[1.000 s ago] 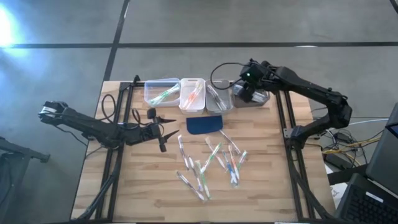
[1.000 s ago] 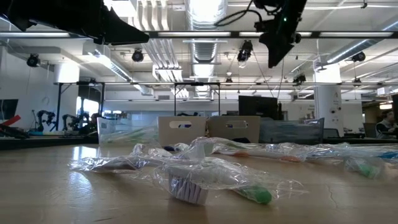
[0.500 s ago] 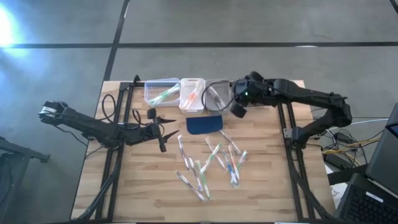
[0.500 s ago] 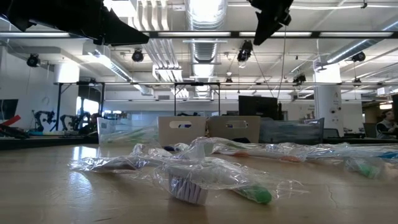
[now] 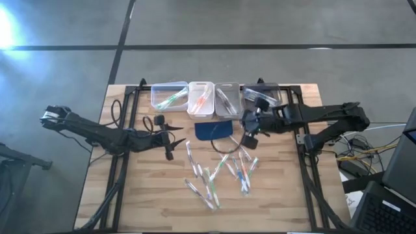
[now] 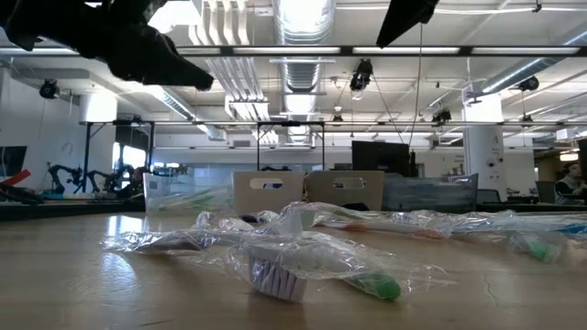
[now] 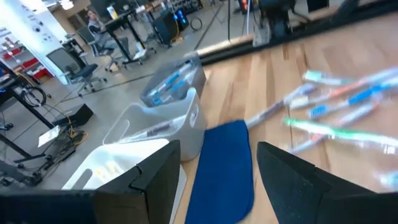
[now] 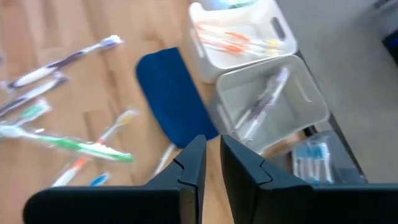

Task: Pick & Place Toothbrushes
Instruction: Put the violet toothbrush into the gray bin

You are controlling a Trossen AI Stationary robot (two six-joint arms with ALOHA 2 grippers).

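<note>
1. While the sorting is under way, the right gripper (image 5: 250,125) hangs over the table at about 2 o'clock from the loose toothbrushes (image 5: 221,170), just beside the dark blue pad (image 5: 214,130). Its fingers (image 8: 186,165) are almost pressed together, only a thin gap between them, and nothing is pinched there. I judge it is empty and aimed back to the heap for the next pick.
2. The left gripper (image 5: 170,133) waits at 9 o'clock of the pad, over bare wood. Its fingers (image 7: 283,171) are partly open and hold nothing.
3. The toothbrushes lie in two places. Many are scattered in clear wrappers at the centre of the table (image 5: 143,201), at 6 o'clock from the pad. Others lie already in the row of bins at 12 o'clock.
4. The bins seem to sort by colour: the clear bin (image 5: 168,95) has green ones, the white bin (image 5: 201,97) orange-red ones, the grey bin (image 5: 228,97) greyish ones, and the last clear bin (image 5: 261,95) blue ones. This I judge is why the four bins stand side by side, touching.
5. The pad lies flat between heap and bins, so each carry passes over it. It is low and should not block.
6. In the low view the crinkled wrappers overlap, so pinching one brush alone could drag its neighbour.
7. Black frame rails (image 5: 292,123) run along both sides of the table, near the arms.
</note>
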